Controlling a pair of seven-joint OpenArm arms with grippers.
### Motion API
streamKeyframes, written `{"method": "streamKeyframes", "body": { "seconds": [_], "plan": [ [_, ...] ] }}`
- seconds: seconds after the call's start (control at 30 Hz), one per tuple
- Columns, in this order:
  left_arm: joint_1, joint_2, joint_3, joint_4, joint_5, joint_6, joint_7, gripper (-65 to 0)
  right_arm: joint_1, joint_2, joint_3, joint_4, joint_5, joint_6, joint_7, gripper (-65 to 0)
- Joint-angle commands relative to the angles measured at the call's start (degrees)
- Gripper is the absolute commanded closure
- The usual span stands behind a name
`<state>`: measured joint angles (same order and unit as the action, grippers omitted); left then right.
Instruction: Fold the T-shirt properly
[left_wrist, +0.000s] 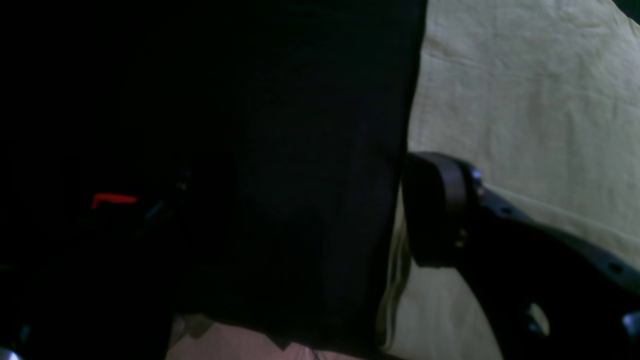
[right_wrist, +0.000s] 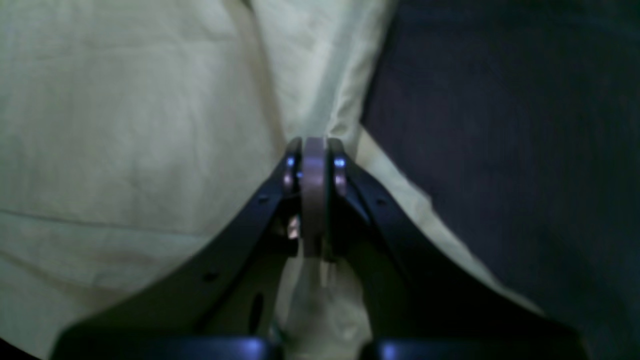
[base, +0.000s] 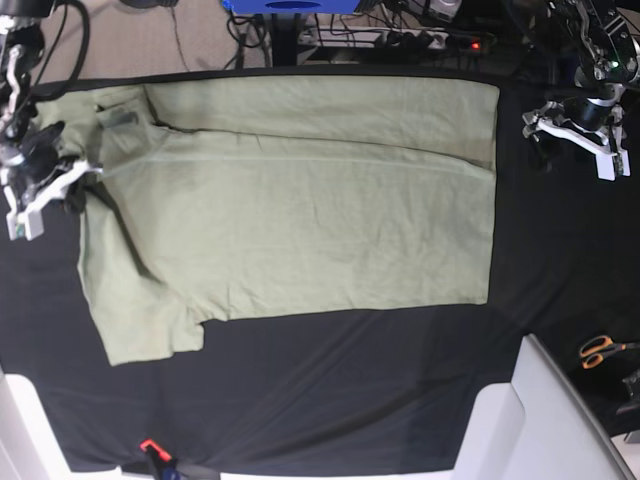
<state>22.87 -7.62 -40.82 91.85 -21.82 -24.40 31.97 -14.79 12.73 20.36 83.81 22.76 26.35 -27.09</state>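
The pale sage-green T-shirt (base: 300, 210) lies flat on the black cloth (base: 330, 380), its far long edge folded over and one sleeve (base: 150, 335) sticking out at the near left. My right gripper (base: 82, 180) is at the shirt's left end by the collar. In the right wrist view it (right_wrist: 314, 150) is shut on a pinched fold of the shirt (right_wrist: 125, 125). My left gripper (base: 548, 140) hovers over black cloth just off the shirt's right edge and holds nothing. The left wrist view shows one finger (left_wrist: 435, 210) beside the shirt (left_wrist: 525, 100); the other is lost in the dark.
Orange-handled scissors (base: 603, 350) lie at the right edge. White panels (base: 530, 410) stand at the near right corner. A small red-tipped object (base: 150, 447) sits at the near edge. Cables and a power strip (base: 400, 35) run behind the table.
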Motion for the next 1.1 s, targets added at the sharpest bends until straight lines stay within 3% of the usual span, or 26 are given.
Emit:
{"method": "streamKeyframes", "body": {
  "seconds": [0.0, 0.37, 0.47, 0.57, 0.67, 0.73, 0.83, 0.93, 1.07],
  "plan": [
    [0.1, -0.7, -0.4, 0.8, -0.5, -0.3, -1.2, -49.5, -0.3, 0.3, 0.3, 1.9, 0.9, 0.6, 1.1, 0.0],
    [0.0, -0.7, -0.4, -1.1, -0.5, -0.3, -1.2, -49.5, -4.1, -2.4, 2.6, 3.7, 0.8, 0.2, 1.1, -1.8],
    [-0.4, -0.7, -0.4, -2.6, -0.5, -0.3, -1.2, -49.5, -5.1, -2.8, 3.0, 5.2, 0.7, 0.2, 1.1, -15.5],
    [-0.9, -0.7, -0.5, -3.1, -0.5, -0.3, -1.2, -49.5, -6.3, -2.8, 3.1, 8.7, 0.7, 0.2, 1.1, -34.8],
    [-0.9, -0.7, -0.5, -2.8, -0.8, -0.3, -1.2, -49.5, -5.8, -2.6, 3.1, 11.8, 0.6, 0.2, 1.1, -47.3],
    [-0.9, -0.7, -0.5, -2.8, -0.8, -0.3, -1.2, -49.5, -3.5, -2.1, 3.1, 11.8, 0.5, -1.1, 1.0, -48.5],
    [-0.9, -0.7, -0.6, -2.8, -0.8, -0.3, -1.2, -49.5, 2.8, 1.4, 2.6, 7.1, 0.5, -4.0, -1.9, -48.8],
    [-0.9, -0.7, -0.6, -2.8, -0.6, -0.3, -1.2, -49.5, 12.9, 3.4, 2.9, -2.5, 0.5, -4.1, -7.3, -48.8],
    [-0.9, -0.7, -0.7, -2.9, -0.6, -0.3, -1.2, -49.5, 23.3, 6.0, 2.5, -18.1, 0.5, -4.1, -7.8, -48.6]
  ]
}}
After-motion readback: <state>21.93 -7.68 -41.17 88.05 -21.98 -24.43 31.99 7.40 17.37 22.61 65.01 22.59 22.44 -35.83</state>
